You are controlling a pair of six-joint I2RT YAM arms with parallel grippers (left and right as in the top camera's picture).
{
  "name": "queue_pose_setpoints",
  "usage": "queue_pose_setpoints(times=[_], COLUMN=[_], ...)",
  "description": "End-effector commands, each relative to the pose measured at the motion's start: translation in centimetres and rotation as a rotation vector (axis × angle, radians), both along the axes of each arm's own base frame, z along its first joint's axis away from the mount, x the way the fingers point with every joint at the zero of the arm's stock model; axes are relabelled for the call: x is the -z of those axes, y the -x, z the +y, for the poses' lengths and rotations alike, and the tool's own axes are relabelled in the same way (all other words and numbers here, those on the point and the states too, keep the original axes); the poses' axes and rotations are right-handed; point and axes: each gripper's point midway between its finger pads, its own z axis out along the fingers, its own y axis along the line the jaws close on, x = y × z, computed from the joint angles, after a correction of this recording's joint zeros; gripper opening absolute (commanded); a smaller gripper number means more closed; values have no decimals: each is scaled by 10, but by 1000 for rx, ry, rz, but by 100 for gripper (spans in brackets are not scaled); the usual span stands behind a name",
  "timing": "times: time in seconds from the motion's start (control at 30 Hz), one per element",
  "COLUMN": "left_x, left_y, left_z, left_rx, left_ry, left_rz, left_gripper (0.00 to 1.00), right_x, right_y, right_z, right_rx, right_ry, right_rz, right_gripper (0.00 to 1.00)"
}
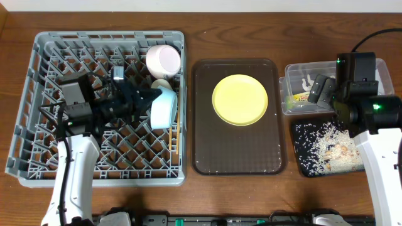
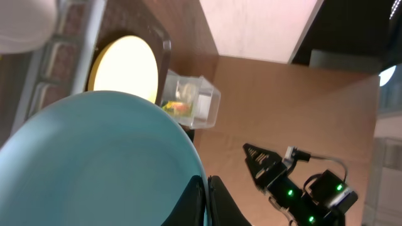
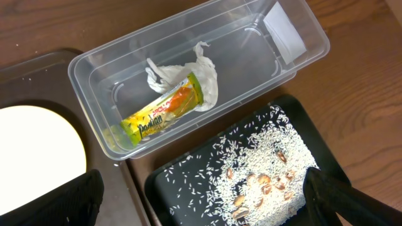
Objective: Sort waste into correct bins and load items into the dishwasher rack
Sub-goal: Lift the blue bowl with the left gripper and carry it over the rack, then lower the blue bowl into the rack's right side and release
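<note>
Left wrist — light blue bowl [image 2: 94, 163] hides most, left tool [image 2: 207, 201] cut off.

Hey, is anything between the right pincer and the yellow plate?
Yes. The yellow plate lies bare on the brown tray; the open right pincer hangs over the clear tub, with the yellow packet, the tub's left end, tray rim and table between.

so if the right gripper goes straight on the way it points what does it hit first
Likely the rice in the black tray, near its edge beside the clear tub; depth is unclear.
</note>
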Motion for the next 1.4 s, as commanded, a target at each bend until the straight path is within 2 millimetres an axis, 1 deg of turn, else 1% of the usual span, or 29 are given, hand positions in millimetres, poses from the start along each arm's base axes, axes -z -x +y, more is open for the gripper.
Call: queue_pose_setpoints(times=[0.0, 0.1, 0.17, 0.2, 0.27, 0.3, 0.37, 0.4, 0.43, 0.5, 0.57, 0.67, 0.8, 0.87, 0.93, 0.97, 1.1, 1.17, 1.3, 1.37], left_x=[-1, -9, -19, -28, -50, -61, -70, -71, -70, -64, -55, -35, -1, 14, 20, 21, 19, 20, 31, 33], left_y=[-3, -12, -18, -20, -21, -18, -11, -7, -4, -3, -3, -1, 3, 4, 2, -1, -4, -2, 4, 6], left_z=[6, 8, 8, 5, -8, -21, -40, -49, -56, -60, -60, -58, -47, -37, -24, -16, 9, 13, 10, 9], left_rx=[-35, -72, -84, -81, -36, 12, 79, 106, 125, 124, 108, 82, 27, -16, -52, -73, -116, -116, -92, -88], left_ry=[71, 124, 159, 176, 205, 214, 218, 218, 218, 218, 218, 213, 202, 198, 187, 182, 177, 169, 161, 167], left_rz=[55, 69, 56, 38, -26, -68, -110, -117, -113, -99, -77, -39, 21, 46, 37, 26, -7, -20, 18, 32], left_gripper=[6, 6, 6, 6, 6, 6, 6, 6, 6, 6, 6, 6, 6, 6, 6, 6, 6, 6, 6, 6], right_x=[-4, -4, -4, -4, -4, -4, -4, -4, -4, -4, -4, -4, -4, -4, -4, -4, -4, -4, -4, -4], right_y=[1, 1, 1, 1, 1, 1, 1, 1, 1, 1, 1, 1, 1, 1, 1, 1, 1, 1, 1, 1], right_z=[-3, -3, -3, -3, -3, -3, -3, -3, -3, -3, -3, -3, -3, -3, -3, -3, -3, -3, -3, -3], right_rx=[4, 4, 4, 3, 3, 3, 4, 3, 4, 3, 4, 3, 4, 3, 4, 4, 3, 3, 4, 3], right_ry=[17, 17, 17, 17, 17, 17, 17, 17, 17, 17, 17, 17, 17, 17, 17, 17, 17, 17, 17, 17], right_rz=[-6, -6, -6, -6, -6, -6, -6, -6, -6, -6, -6, -6, -6, -6, -6, -6, -6, -6, -6, -6], right_gripper=[99, 99, 99, 99, 99, 99, 99, 99, 99, 99, 99, 99, 99, 99, 99, 99, 99, 98, 99, 99])
